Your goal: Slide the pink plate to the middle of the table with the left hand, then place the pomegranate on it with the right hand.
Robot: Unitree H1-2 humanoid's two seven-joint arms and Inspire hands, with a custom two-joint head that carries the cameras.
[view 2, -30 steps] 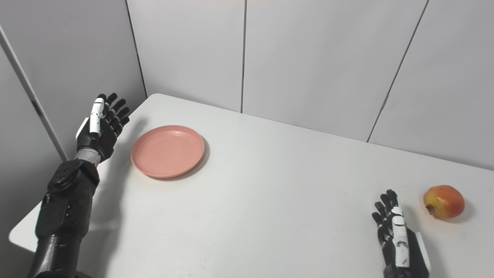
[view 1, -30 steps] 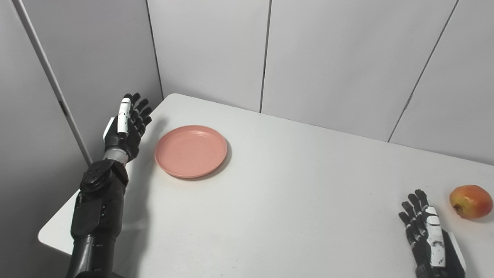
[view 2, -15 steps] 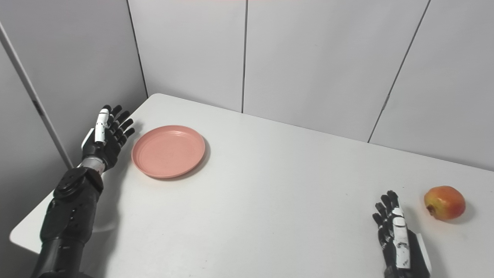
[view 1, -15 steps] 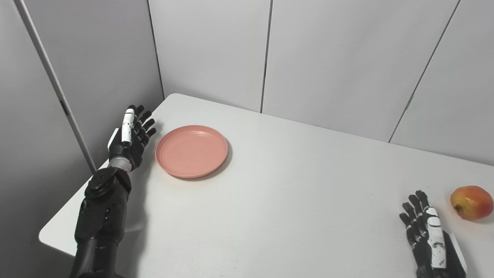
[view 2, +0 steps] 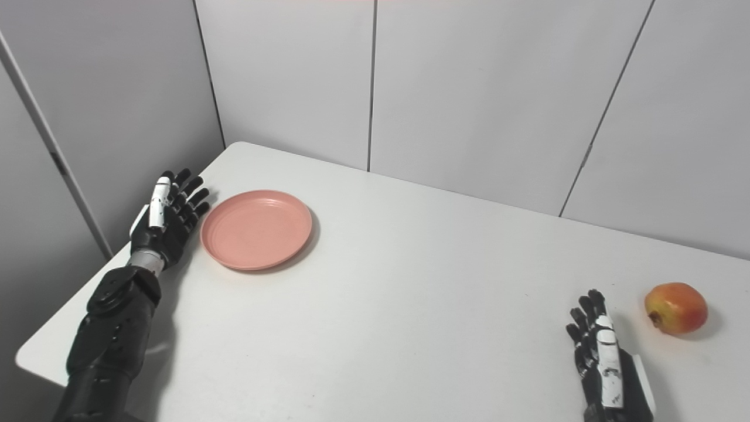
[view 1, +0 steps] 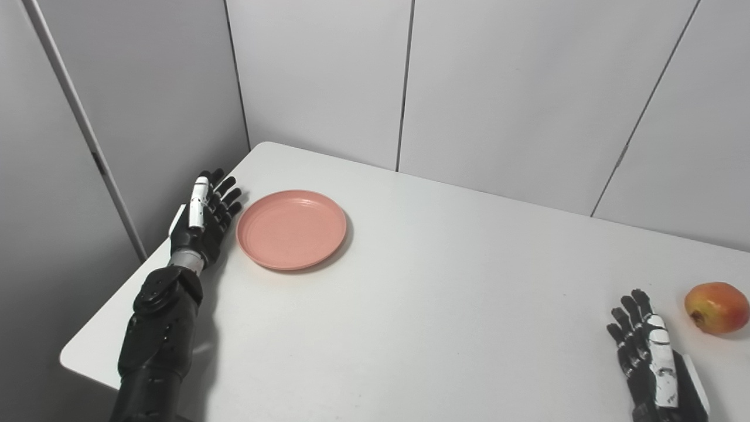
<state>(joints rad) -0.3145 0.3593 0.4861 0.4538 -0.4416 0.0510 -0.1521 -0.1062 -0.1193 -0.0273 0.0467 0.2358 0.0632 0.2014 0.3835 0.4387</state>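
The pink plate [view 1: 291, 229] lies empty on the white table [view 1: 445, 305], near its far left corner. My left hand [view 1: 205, 218] stands open just left of the plate's rim, fingers spread and pointing away from me; whether it touches the rim I cannot tell. The pomegranate [view 1: 716, 299], red and yellow, rests at the right edge of the view. My right hand [view 1: 653, 360] sits open low on the table, a short way left of and nearer than the fruit, holding nothing.
Grey panel walls [view 1: 492, 88] enclose the table at the back and on the left. The table's left edge [view 1: 111, 316] runs close under my left forearm.
My left hand has come down and moved right, closer to the plate's left rim. The plate, the pomegranate and my right hand have stayed put.
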